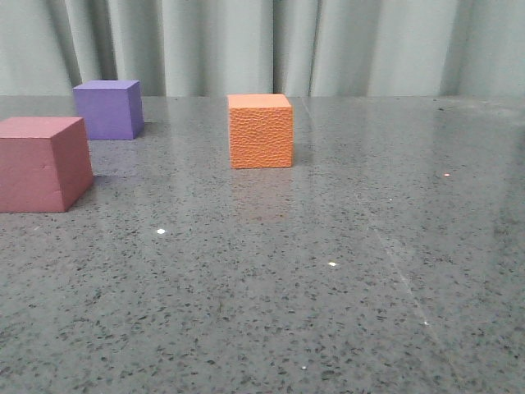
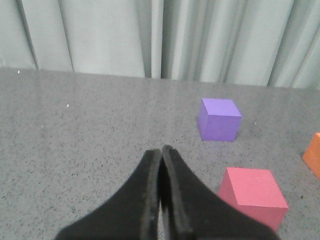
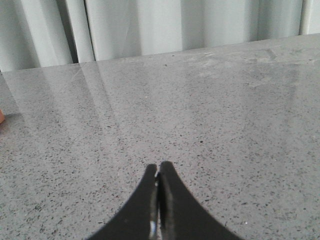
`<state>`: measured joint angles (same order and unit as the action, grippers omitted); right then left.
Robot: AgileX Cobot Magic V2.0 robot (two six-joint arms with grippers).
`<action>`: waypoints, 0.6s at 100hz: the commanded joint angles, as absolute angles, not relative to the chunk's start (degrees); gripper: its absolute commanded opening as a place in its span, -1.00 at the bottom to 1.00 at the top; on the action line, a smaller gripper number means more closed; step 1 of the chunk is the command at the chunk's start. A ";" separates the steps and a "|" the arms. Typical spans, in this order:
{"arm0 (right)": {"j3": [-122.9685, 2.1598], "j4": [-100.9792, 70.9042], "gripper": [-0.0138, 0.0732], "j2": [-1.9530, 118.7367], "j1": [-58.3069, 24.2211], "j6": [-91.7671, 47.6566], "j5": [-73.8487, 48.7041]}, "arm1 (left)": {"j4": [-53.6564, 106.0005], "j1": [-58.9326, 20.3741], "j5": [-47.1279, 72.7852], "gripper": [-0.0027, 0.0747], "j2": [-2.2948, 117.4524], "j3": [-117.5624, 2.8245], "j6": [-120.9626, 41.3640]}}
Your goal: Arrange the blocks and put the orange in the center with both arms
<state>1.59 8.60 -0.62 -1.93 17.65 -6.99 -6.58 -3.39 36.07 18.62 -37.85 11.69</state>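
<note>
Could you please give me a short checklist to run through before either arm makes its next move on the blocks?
1. Left gripper empty: ok, fingers closed together on nothing.
2. Right gripper empty: ok, closed on nothing.
3. Grippers opened for a grasp: not ok, both are shut.
4. All three blocks upright and apart: ok, orange block, purple block and red block each stand alone on the table.
5. Orange between the other two: not ok, purple and red both sit to its left in the front view.
6. Right arm has a block within view: cannot tell, only a sliver of orange shows at its picture's edge.
</note>
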 commanded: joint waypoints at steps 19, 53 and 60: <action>0.79 8.55 -0.96 -1.70 -1.62 17.04 -1.96 | -5.41 -3.31 41.24 -0.98 31.03 -49.49 12.27; 0.79 8.55 -0.96 -1.70 -1.62 17.04 -1.96 | -5.36 -3.31 41.03 -0.16 32.93 -49.64 9.90; 0.79 8.55 -0.96 -1.70 -1.62 17.04 -1.96 | -5.36 -3.31 41.16 0.37 32.93 -49.64 9.90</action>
<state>1.59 8.60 -0.62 -1.93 17.65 -6.99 -5.65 -3.39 45.06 32.32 -47.68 10.20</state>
